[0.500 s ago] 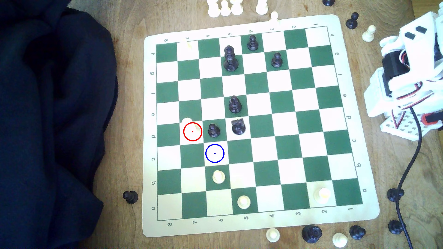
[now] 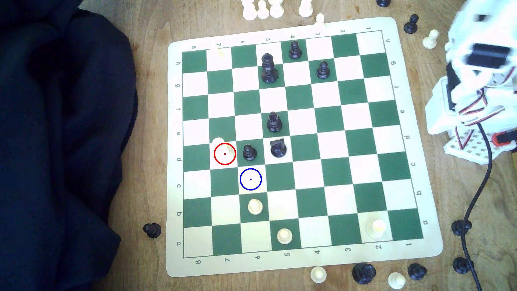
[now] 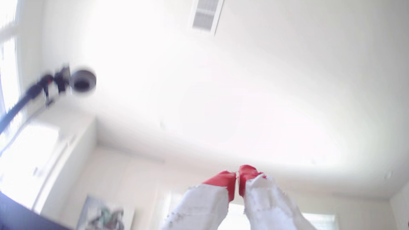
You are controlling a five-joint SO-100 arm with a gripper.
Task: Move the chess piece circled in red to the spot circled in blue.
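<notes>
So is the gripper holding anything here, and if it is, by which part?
Nothing is held. In the wrist view the gripper points up at the ceiling, its red tips together with nothing between them. The white piece in the red ring stands untouched on the board.

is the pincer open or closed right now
Shut and empty: in the wrist view the white pincer has its red fingertips pressed together, with nothing between them.

Ringed piece (image 2: 223, 148) diagonally beside ringed spot (image 2: 250, 179) on board (image 2: 305, 260)
</notes>
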